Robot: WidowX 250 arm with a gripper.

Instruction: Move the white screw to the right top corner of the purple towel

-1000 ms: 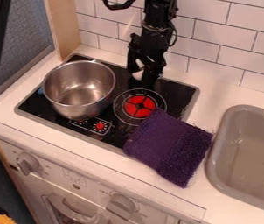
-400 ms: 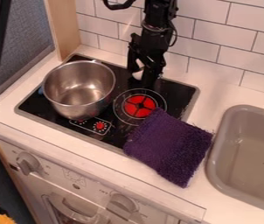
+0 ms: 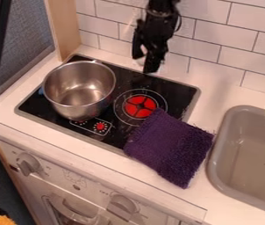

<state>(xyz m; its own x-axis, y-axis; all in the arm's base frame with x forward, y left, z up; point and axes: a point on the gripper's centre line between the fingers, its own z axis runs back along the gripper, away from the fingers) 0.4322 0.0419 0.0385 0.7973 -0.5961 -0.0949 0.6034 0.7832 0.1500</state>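
Tiled wall [image 3: 208, 48] — black gripper [image 3: 144, 64], near stovetop [image 3: 179, 91], hold unclear

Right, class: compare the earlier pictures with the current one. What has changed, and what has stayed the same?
The black hand has moved up in the view, away from the stove top. Whether it took hold of or let go of anything, I cannot tell. The pot, purple towel and sink stayed as they were.
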